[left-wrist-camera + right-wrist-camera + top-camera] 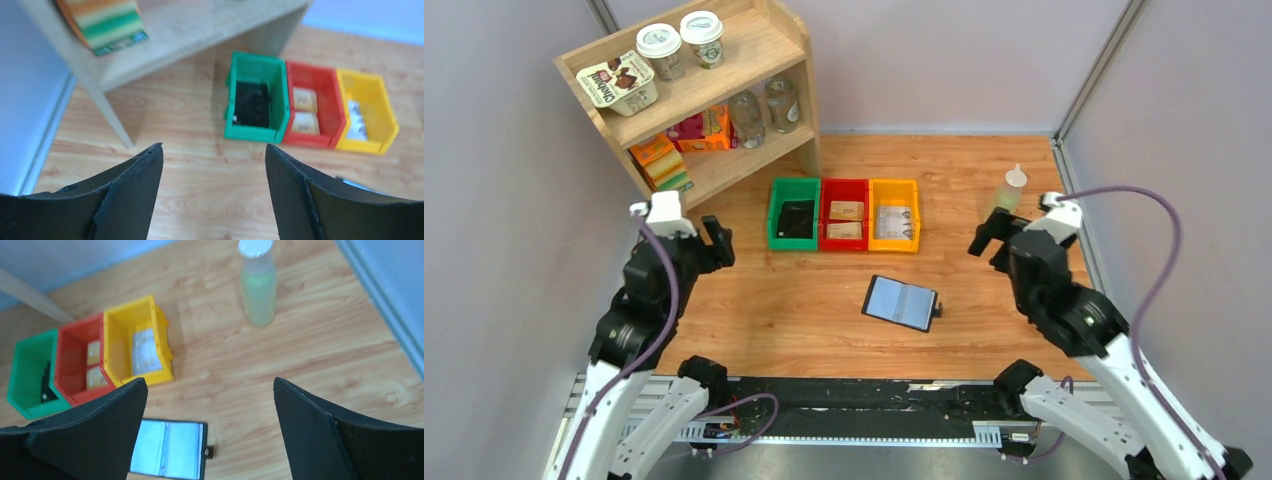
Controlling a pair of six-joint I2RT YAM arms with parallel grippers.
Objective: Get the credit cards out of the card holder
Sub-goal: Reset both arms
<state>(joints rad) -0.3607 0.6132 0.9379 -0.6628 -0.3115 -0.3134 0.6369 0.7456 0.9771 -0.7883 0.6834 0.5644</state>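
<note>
Left fingers and right fingers gape; green bin apparently holds dark cards.

Table smooth wood-grain; shelf pale matt wood; green bin glossy plastic; card holder inner face shiny.

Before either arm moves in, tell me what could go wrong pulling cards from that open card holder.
The card holder lies loose and flat on the table; a one-sided pull may drag it unless the left gripper pins it. No card edge shows clearly, so the right gripper may pinch the cover instead. The pale-green bottle stands close beside the right gripper and could be tipped.
</note>
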